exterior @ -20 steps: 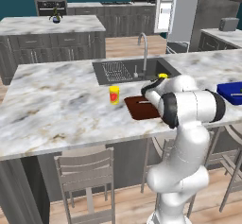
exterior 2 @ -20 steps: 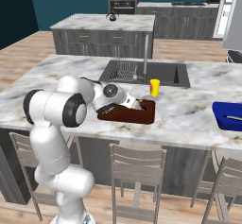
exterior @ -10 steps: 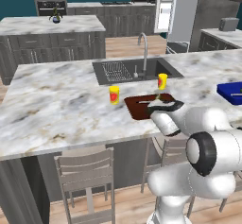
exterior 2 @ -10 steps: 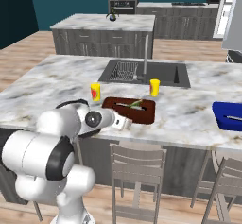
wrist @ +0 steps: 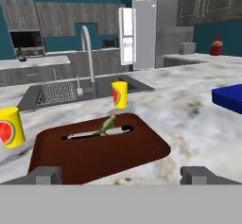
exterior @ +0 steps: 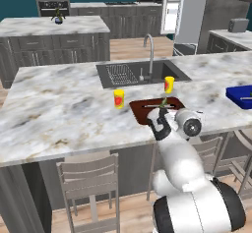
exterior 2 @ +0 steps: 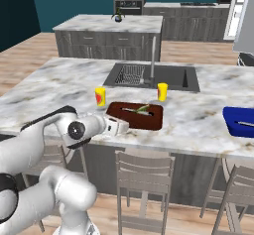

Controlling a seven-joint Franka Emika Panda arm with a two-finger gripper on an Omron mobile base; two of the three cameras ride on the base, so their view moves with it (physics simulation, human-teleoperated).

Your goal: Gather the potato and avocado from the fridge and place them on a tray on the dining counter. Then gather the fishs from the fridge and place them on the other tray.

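The claw [wrist: 120, 175] is held with its jaws wide apart and empty, low at the near edge of the grey-white marbled table [exterior: 59, 109], just before the dark reddish-brown rectangular tray [wrist: 94, 152], where a knife and a green vegetable [wrist: 107, 124] are seen lying.

We find no readable words, numbers or brand marks anywhere. The two yellow cups [wrist: 10, 126] [wrist: 119, 94], at the left edge and centre of the hand view, carry only a watermelon-slice picture, no lettering.
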